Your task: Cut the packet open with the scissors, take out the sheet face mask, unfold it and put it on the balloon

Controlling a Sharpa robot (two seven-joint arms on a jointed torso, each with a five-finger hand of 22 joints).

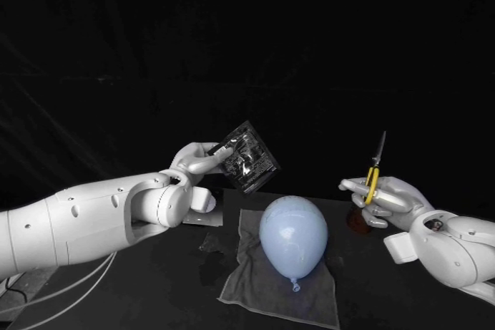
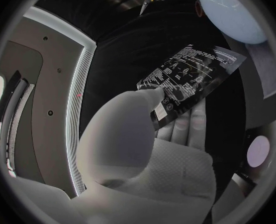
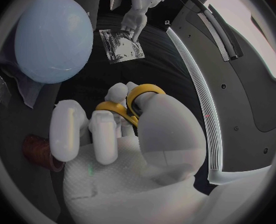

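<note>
My left hand [image 1: 196,158] holds a dark printed packet [image 1: 247,157] up above the table, pinched at one corner; the same packet [image 2: 187,79] shows against the fingers [image 2: 190,127] in the left wrist view. My right hand [image 1: 390,197] grips yellow-handled scissors [image 1: 375,165] with the blades pointing up, to the right of the packet and apart from it. The yellow handles [image 3: 135,97] sit around my right hand's fingers. A pale blue balloon [image 1: 293,235] lies on a grey cloth [image 1: 315,294] between the two hands.
A small brown round object [image 1: 359,221] stands on the black table beside my right hand, seen too as the brown round object [image 3: 38,152]. The cloth spreads toward the table's front edge.
</note>
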